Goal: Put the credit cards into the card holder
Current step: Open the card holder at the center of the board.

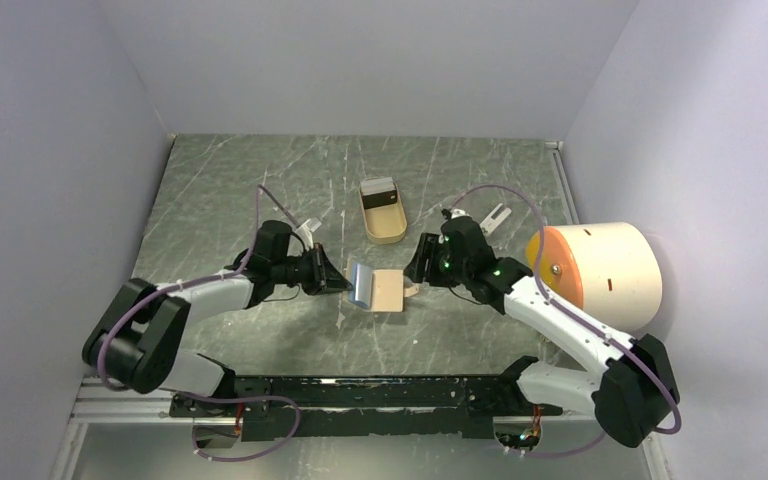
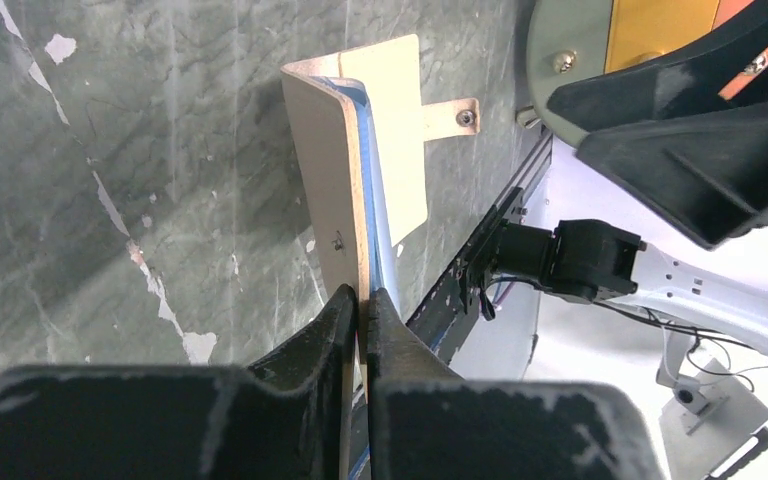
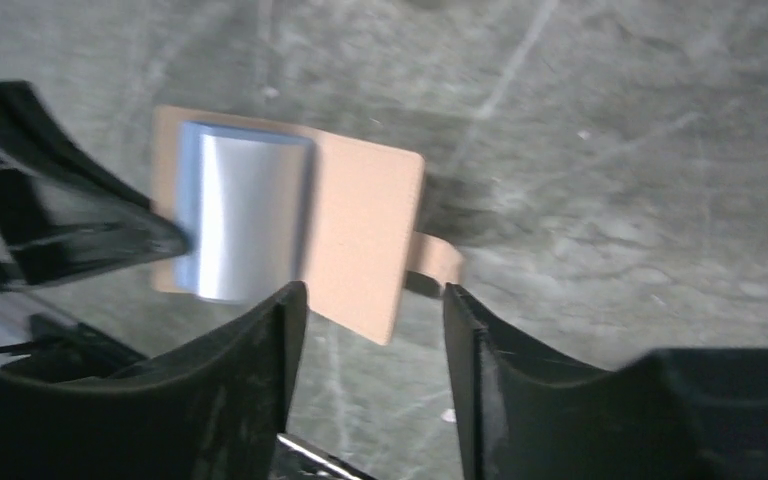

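So far, little is done: the holder [image 1: 390, 290] lies open on the tabletop [image 1: 240, 180] between the two arms, and no card shows in it. The cards [image 1: 378, 189] I can make out sit in the tray [image 1: 385, 234] just beyond it. The left hand [image 2: 362, 298] pinches one flap and holds it upright, baring the shiny bluish-silver lining. The right hand [image 3: 375, 300] is spread and empty, over the flat tan flap near its tab [image 3: 438, 262]. By my judgement, every card is left to load.
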Available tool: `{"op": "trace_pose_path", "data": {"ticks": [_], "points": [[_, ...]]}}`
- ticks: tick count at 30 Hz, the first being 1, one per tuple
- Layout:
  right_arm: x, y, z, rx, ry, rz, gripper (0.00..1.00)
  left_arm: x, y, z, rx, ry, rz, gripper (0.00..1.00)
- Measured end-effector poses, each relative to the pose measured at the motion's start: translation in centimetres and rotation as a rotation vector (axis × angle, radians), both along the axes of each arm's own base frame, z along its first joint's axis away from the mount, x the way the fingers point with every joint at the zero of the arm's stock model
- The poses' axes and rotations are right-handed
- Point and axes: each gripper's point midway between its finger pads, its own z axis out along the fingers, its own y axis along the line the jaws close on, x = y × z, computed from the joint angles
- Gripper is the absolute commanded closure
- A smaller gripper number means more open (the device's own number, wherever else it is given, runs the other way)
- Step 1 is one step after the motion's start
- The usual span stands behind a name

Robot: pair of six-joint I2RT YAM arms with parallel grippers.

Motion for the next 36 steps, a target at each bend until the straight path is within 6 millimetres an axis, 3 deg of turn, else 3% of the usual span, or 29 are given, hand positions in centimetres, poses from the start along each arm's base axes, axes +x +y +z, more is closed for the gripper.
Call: {"op": "trace_pose_path", "data": {"ticks": [4, 7, 13, 16, 22, 36], "points": [[-0.1, 2.2, 3.0, 0.087, -0.046, 0.031, 0.32, -0.2, 0.5, 0.9, 0.021, -0.031, 0.019, 0.91], [-1.0, 4.7, 3.7, 0.118, -0.044, 0.088, 0.28, -0.2, 0.7, 1.1, 0.028, -0.039, 0.029, 0.91], [-2.4, 9.7, 2.0, 0.111, 0.015, 0.180, 0.23, -1.0, 1.2, 0.1, 0.051, -0.004, 0.032, 0.91], [-3.1, 10.9, 0.6, 0.093, 0.046, 0.205, 0.23, -1.2, 1.2, -0.1, 0.056, 0.003, 0.031, 0.91], [-3.6, 11.8, -2.0, 0.050, 0.099, 0.218, 0.20, -1.5, 1.4, -0.4, 0.062, 0.009, 0.034, 0.91], [-2.9, 11.3, -4.5, -0.036, 0.116, 0.183, 0.21, -1.8, 1.5, -0.9, 0.063, 0.022, 0.038, 0.91]]}}
